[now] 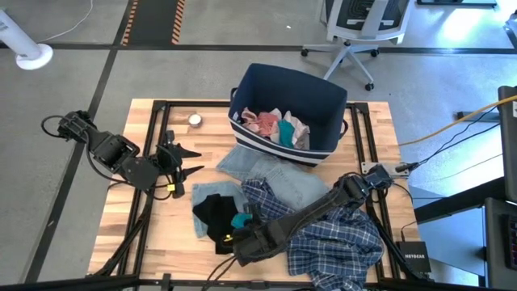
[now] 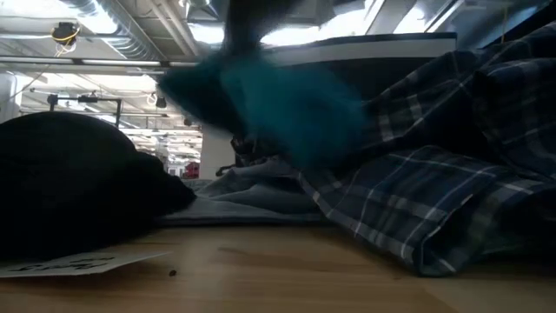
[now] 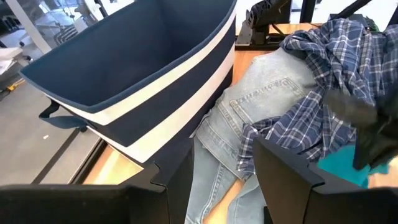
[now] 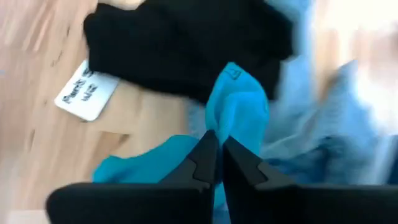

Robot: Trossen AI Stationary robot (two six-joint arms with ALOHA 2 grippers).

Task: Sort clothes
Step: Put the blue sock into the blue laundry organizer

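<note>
One small teal piece point(image 4: 233, 109) hangs above the front of the table, caught between the closed fingers of the right gripper point(image 1: 239, 239), with the black piece point(image 1: 216, 214) on the table below. Its loose end stretches away from the fingertips. The bin point(image 1: 327, 97) stands far and a little right, so the lift must travel that way. The left gripper point(image 1: 179, 171) waits open, well left of the clothes.

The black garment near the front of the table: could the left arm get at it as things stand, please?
Probably yes. The left hand is open beside the black garment, with bare table between. The right hand, shut on the teal piece, crowds its far side.
</note>
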